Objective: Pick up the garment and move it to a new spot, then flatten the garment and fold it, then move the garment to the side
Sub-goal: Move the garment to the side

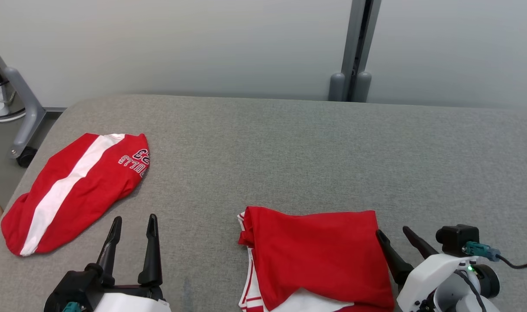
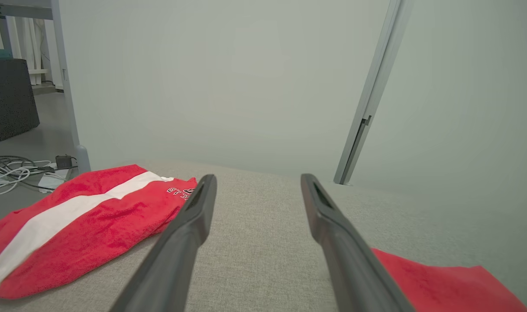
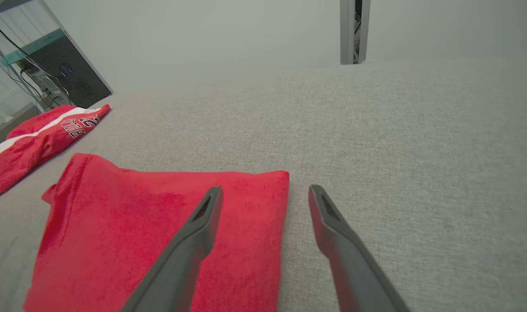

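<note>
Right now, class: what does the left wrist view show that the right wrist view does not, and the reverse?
Left wrist view, not the right: the left tool, open above the grey padded surface, and white cables on the floor. Right wrist view, not the left: the right tool, open, one finger over the edge of the folded red garment. Both: the red garment with a white stripe, the folded red garment, the grey padded surface and the metal post.

Pale grey wall (image 1: 202,43), vertical metal post (image 1: 354,47), grey fabric table (image 1: 289,151), floor cables (image 2: 12,171).
</note>
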You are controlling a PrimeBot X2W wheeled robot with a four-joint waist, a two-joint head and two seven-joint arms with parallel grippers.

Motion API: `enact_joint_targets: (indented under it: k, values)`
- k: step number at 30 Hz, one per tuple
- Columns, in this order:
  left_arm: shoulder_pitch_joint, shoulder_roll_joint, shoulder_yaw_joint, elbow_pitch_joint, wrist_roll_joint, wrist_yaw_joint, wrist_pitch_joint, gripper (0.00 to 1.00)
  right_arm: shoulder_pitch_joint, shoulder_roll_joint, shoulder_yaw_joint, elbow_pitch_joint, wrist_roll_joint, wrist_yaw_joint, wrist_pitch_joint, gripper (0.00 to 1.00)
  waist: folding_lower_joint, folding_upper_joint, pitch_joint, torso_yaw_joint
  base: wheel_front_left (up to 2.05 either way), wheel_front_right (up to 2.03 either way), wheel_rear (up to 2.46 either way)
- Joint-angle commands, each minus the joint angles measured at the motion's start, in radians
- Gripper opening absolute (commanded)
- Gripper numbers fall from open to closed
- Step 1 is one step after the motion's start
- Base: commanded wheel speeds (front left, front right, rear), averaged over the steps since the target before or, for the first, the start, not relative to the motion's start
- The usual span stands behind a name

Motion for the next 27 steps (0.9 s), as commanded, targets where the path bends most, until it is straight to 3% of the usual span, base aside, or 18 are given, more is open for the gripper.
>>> enact_joint_targets:
  k: [1, 12, 18, 19, 20, 21, 27]
  values:
    - [-0.012, 0.004, 0.000, 0.003, -0.004, 0.001, -0.001, 1.00, -0.011, -0.005, 0.002, 0.027, 0.013, 0.000, 0.028, 1.00, 0.0000, -0.0001, 0.002, 0.019, 0.00, 0.00, 0.00]
    - [-0.012, 0.003, 0.009, 0.006, -0.002, -0.009, -0.001, 1.00, -0.023, 0.028, -0.027, 0.234, 0.076, 0.000, 0.331, 1.00, 0.0000, -0.0001, 0.014, 0.091, 0.00, 0.00, 0.00]
    - [-0.011, 0.004, 0.009, 0.003, -0.005, -0.005, -0.001, 1.00, -0.022, 0.042, -0.054, 0.231, 0.080, 0.000, 0.381, 1.00, 0.0000, -0.0001, 0.019, 0.099, 0.00, 0.00, 0.00]
    - [-0.011, 0.004, 0.011, 0.003, -0.005, -0.005, -0.001, 1.00, -0.022, 0.046, -0.057, 0.223, 0.083, 0.000, 0.372, 0.47, 0.0000, -0.0001, 0.020, 0.098, 0.00, 0.00, 0.00]
    - [-0.011, 0.004, 0.012, 0.002, -0.005, -0.005, -0.001, 1.00, -0.023, 0.048, -0.060, 0.212, 0.083, 0.000, 0.361, 0.10, 0.0000, -0.0001, 0.020, 0.097, 0.00, 0.00, 0.00]
    - [-0.012, 0.003, 0.013, 0.001, -0.005, -0.004, -0.001, 1.00, -0.026, 0.049, -0.062, 0.201, 0.083, 0.000, 0.349, 0.00, 0.0000, -0.0001, 0.021, 0.095, 0.00, 0.00, 0.00]
    - [-0.017, 0.004, 0.025, -0.005, 0.001, -0.003, -0.001, 1.00, -0.058, 0.018, -0.055, 0.128, 0.071, 0.000, 0.257, 0.00, 0.0000, -0.0001, 0.020, 0.058, 0.00, 0.00, 0.00]
